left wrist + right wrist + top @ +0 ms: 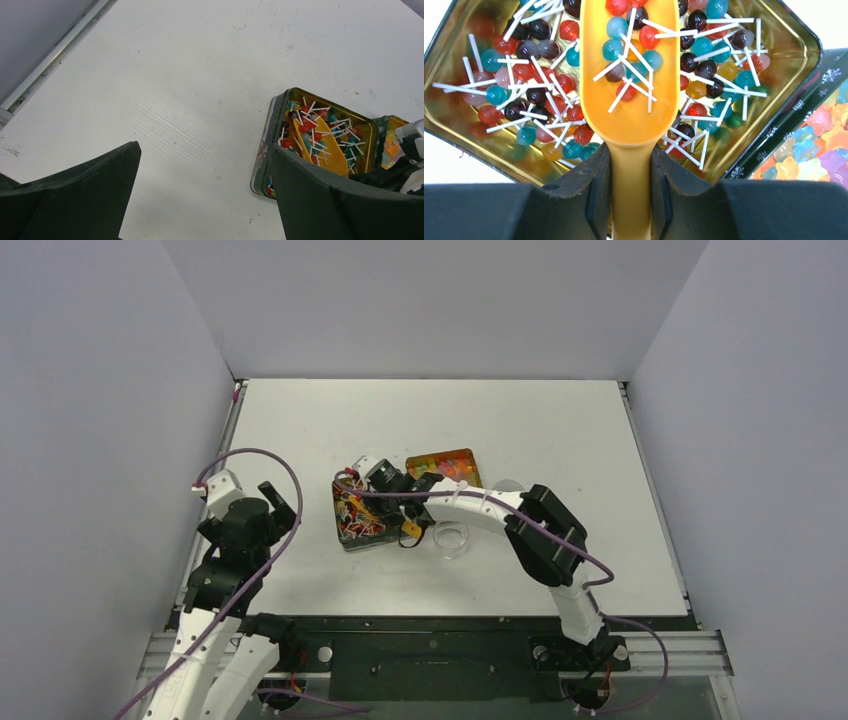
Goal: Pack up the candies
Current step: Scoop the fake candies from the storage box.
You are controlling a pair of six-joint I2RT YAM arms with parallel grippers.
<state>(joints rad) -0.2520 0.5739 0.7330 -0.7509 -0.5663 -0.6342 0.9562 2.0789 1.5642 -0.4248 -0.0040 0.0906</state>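
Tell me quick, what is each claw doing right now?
Left gripper: open, holding nothing.
Right gripper: shut on the orange scoop, which carries lollipops.

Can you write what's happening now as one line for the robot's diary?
right pincer: shut on scoop | scoop: in tin, loaded with candies | left pincer: open, holding nothing

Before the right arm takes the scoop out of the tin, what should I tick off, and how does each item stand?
1. Right gripper shut on scoop handle: ok.
2. Candies lying in the scoop bowl: ok.
3. Scoop lifted clear of tin rim: cannot tell.
4. Clear cup on the table beside tin: ok.
5. Left gripper open, apart from tin: ok.
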